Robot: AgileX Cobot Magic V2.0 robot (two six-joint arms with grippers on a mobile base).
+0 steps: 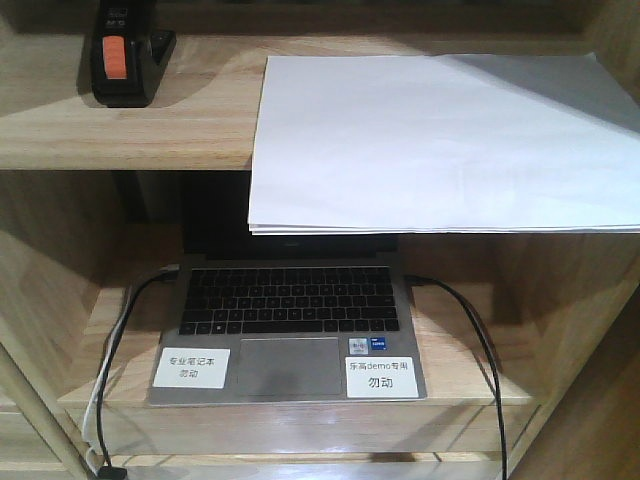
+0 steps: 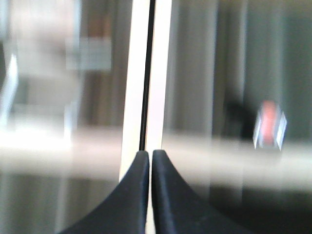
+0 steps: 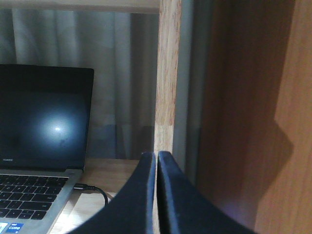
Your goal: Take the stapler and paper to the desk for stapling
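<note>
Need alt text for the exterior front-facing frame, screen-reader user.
White paper lies on a wooden shelf, overhanging its front edge, with a black, orange-patched stapler to its left near the back. On the shelf below sits an open laptop with a cable at each side and two white stickers on its palm rest.

Light wood shelving unit (image 1: 150, 130), grey curtain (image 3: 122, 73) hanging behind it up-left of the right jaws. Its upright post (image 3: 165, 73) stands straight above those jaws, with a darker side panel (image 3: 234, 97) off to their right
</note>
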